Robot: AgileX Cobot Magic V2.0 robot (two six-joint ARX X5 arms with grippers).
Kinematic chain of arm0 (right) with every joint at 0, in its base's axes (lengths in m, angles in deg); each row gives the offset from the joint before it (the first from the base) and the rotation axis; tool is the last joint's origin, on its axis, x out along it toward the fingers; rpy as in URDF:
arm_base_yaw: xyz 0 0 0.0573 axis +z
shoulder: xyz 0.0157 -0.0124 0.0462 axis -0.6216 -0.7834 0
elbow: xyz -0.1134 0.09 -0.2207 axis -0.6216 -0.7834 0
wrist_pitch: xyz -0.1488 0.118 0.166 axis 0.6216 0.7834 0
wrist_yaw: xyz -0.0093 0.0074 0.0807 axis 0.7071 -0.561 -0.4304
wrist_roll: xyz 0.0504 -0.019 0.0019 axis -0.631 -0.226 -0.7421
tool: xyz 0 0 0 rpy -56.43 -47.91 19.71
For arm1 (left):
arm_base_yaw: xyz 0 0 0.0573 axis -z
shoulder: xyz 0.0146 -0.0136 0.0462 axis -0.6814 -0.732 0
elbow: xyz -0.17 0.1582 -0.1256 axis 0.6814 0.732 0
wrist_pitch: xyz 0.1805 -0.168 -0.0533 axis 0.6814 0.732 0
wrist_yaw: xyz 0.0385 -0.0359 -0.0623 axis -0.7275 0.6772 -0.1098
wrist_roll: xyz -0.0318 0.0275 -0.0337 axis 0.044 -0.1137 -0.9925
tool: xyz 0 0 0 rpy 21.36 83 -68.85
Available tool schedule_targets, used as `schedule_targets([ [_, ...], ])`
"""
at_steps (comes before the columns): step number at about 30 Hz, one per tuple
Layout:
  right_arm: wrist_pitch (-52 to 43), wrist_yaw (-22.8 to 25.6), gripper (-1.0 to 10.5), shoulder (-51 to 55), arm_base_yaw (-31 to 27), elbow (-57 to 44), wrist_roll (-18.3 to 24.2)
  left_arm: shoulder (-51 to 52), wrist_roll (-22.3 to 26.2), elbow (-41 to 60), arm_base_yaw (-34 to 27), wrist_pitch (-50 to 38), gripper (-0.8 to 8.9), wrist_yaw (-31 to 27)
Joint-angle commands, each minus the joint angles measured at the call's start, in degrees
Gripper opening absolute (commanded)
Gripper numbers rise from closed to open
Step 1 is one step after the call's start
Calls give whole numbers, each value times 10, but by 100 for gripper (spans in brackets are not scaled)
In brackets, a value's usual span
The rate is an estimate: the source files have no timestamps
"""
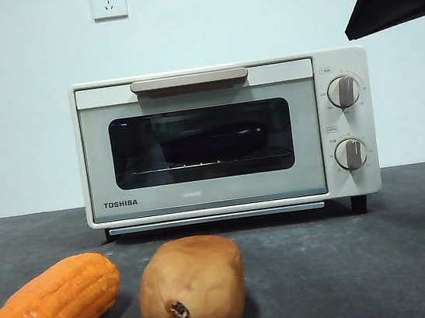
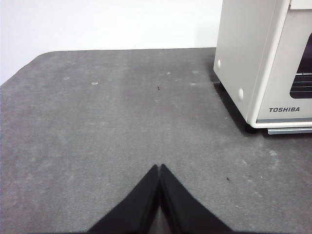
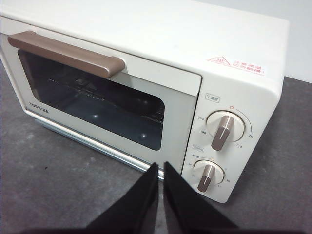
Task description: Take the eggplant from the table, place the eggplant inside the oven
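— Honestly, what is staying hard to make out around the oven (image 1: 225,138)?

— Its door is sitting closed, and behind the dark glass a long dark shape, seemingly the eggplant (image 1: 212,144), is lying on the rack; the tint is hiding its colour and outline. In the right wrist view the glass is showing only a dark, glossy shape with faint glints. The corn cob (image 1: 50,310) in front of the oven is being cut off by the picture's edge, and the potato (image 1: 192,291) beside it is losing its underside the same way.

— And the grippers?

— The left gripper (image 2: 160,168) is hanging over bare table (image 2: 97,126) beside the oven's side wall, its jaws pressed together, holding nothing. The right gripper (image 3: 160,166) is hovering in front of the oven, near the two knobs (image 3: 219,130), its jaws nearly touching with a thin slit between them, also holding nothing.
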Motion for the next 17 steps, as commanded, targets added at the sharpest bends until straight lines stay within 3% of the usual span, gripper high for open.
schedule_targets([
  [1,-6,2,5,-3,3,4,-10,1,3,9,-2,3,4,-2],
  [7,6,17,5,30,2,3,23,1,3,9,-2,3,4,-2],
  [10,9,39,5,93,-19,1,76,1,3,9,-2,3,4,-2],
  [12,3,36,5,146,-51,-9,98,1,3,9,-2,3,4,-2],
  [17,-2,-17,5,265,-163,-64,94,1,3,9,-2,3,4,-2],
])
